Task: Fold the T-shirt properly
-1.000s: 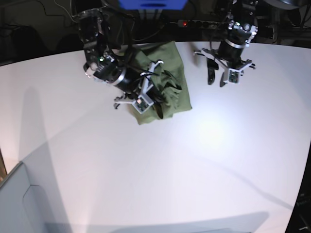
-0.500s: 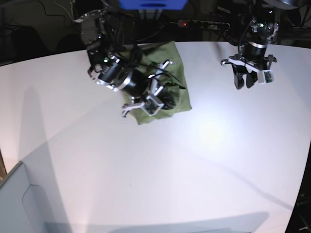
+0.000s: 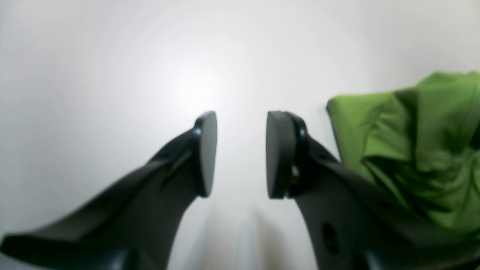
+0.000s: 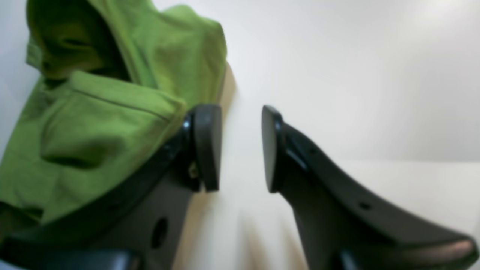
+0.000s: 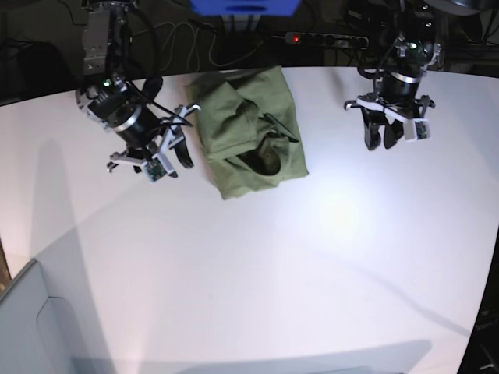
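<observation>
My right gripper point(image 4: 240, 150) stands parted with nothing between its pads, just beside the near edge of the T-shirt point(image 5: 248, 140), its fingers well above the table and clear of the cloth; my left gripper point(image 3: 240, 153) is likewise parted and empty, hanging over bare table point(image 5: 257, 280) with the shirt off to one side of its view. In the base view the two grippers flank the shirt, the right one near its edge, the left one well apart from it. The risk I judge from here is that the bundle is called done while it is loose: a raised flap and a dark hollow in the middle could spring open or slump, and if I go back in, a finger could snag a hem and drag the whole stack out of square, since thin fabric slides easily on the smooth table. The shirt itself lies toward the far side of the table as a compact, roughly rectangular olive-green packet, several layers thick, with rumpled ridges, one hemmed edge turned up and a shadowed pocket near its lower part, so the fold looks rough rather than flat
</observation>
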Action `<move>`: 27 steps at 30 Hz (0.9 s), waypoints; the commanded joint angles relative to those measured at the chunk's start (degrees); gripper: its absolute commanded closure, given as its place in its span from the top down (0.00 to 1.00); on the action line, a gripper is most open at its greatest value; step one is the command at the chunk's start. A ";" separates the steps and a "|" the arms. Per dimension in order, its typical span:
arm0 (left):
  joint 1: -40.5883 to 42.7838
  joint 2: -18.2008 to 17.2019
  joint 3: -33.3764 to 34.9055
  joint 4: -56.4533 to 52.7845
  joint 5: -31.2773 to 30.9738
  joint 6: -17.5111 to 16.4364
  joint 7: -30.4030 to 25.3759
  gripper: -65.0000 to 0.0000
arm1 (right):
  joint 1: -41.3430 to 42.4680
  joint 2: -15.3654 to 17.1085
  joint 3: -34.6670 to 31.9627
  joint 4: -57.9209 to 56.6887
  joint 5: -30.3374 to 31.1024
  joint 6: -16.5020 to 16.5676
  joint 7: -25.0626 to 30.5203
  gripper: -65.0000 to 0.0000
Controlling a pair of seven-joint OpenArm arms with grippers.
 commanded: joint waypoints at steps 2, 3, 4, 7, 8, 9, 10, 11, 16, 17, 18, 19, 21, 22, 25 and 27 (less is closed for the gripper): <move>-0.08 -0.35 -0.25 -0.34 -0.28 -0.10 -1.20 0.33 | 0.22 0.51 -0.34 -0.65 0.78 0.54 1.17 0.28; -0.34 -0.35 -0.25 -0.87 -0.28 -0.10 -1.20 0.33 | -0.04 0.95 -1.40 -1.62 0.95 1.15 1.17 0.28; -0.34 -0.35 -0.25 -1.40 -0.28 -0.10 -1.20 0.33 | -0.22 1.31 -2.63 -2.24 0.95 1.77 1.17 0.28; -0.34 -0.35 -0.69 -3.16 -0.28 -0.10 -1.20 0.33 | -2.59 1.57 -6.76 -2.76 0.95 2.73 1.87 0.28; -0.34 -0.44 -0.69 -3.42 -0.28 -0.10 -1.20 0.33 | -3.21 1.57 -7.64 -2.15 0.95 2.73 2.22 0.28; -0.34 -0.61 -0.69 -3.42 -0.28 -0.10 -1.28 0.33 | -4.00 1.57 -8.60 -1.27 0.95 2.73 2.84 0.28; -0.34 -0.61 -0.78 -3.51 -0.28 -0.10 -1.28 0.33 | -4.61 1.57 -9.48 -0.30 0.95 2.73 3.36 0.28; -0.34 -0.61 -0.78 -3.51 -0.28 -0.10 -1.28 0.33 | -5.05 1.57 -10.19 0.66 0.95 2.73 3.80 0.28; -0.34 -0.70 -0.78 -3.51 -0.28 -0.10 -1.28 0.33 | -6.64 2.98 -13.79 3.92 1.04 2.82 3.72 0.28; -0.34 -0.70 -0.78 -3.51 -0.28 -0.10 -1.28 0.33 | -6.99 3.33 -15.20 4.18 1.04 2.82 3.72 0.28; -0.34 -0.70 -0.87 -3.51 -0.19 -0.10 -1.28 0.33 | -7.34 3.86 -16.87 4.18 1.04 2.82 3.72 0.28; -0.34 -0.70 -0.87 -3.51 -0.19 -0.10 -1.28 0.33 | -7.51 4.56 -18.36 4.09 0.87 2.82 3.45 0.28; -0.34 -0.70 -0.87 -3.42 -0.28 -0.10 -1.28 0.33 | -8.39 6.67 -21.61 3.83 0.87 2.82 3.63 0.28; -0.34 -0.70 -0.87 -3.42 -0.28 -0.10 -1.28 0.33 | -8.83 7.64 -22.67 3.92 0.87 2.82 3.89 0.28; -0.34 -0.70 -2.10 -3.33 -0.28 -0.10 -1.28 0.33 | -9.18 9.83 -24.60 5.24 0.87 2.82 3.89 0.28; -0.34 -0.44 -3.24 -3.16 -0.28 -0.10 -1.28 0.33 | -9.18 10.45 -24.25 6.03 0.95 2.82 3.89 0.28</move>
